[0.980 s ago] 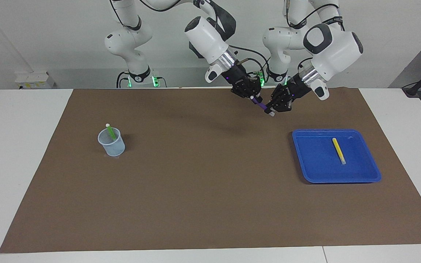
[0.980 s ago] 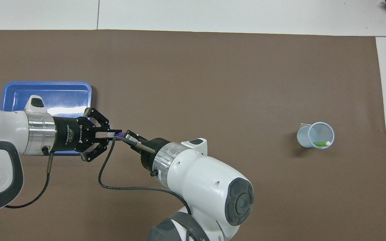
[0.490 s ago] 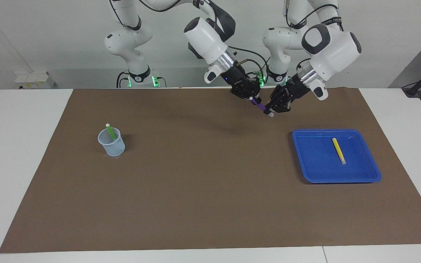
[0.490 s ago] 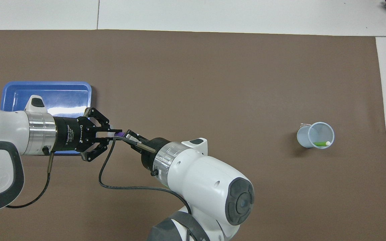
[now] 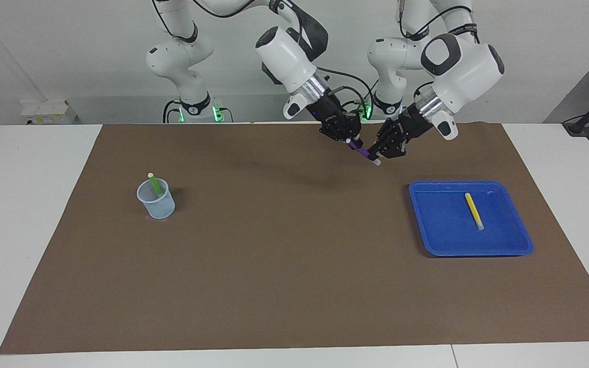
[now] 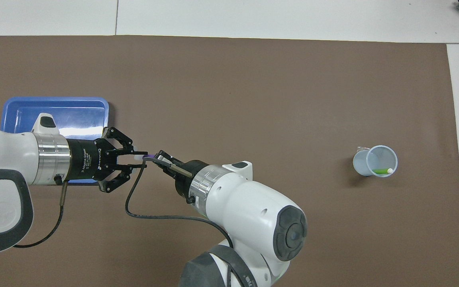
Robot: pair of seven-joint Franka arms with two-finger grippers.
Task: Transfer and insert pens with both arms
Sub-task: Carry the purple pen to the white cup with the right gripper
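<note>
Since the earlier frames the right arm's black two-finger tool (image 5: 349, 141) has shifted slightly toward the right arm's end of the counter, taking the slim purple marker pen (image 5: 362, 152) with it, and the left arm's black two-finger tool (image 5: 379, 152) has parted its fingers, where before they were pressed on the pen. The right tool is pinching the purple pen at its upper end; the pen slopes downward, its pale whitish tip (image 5: 377, 162) lowest. The left tool stands spread around the lower part of the pen; whether its fingers touch the pen cannot be told. Both tools are raised over the brown mat (image 5: 294, 286), well in from its edge nearest the robots. The shallow blue rectangular plastic tray (image 5: 522, 249) sits on the mat toward the left arm's end of the counter, with the slim yellow marker pen (image 5: 473, 209) lying flat in it. The small translucent pale plastic cup (image 5: 159, 207) stands toward the right arm's end, well apart from the tray, with the bright green marker pen (image 5: 155, 184) leaning inside it, whitish end upward.
</note>
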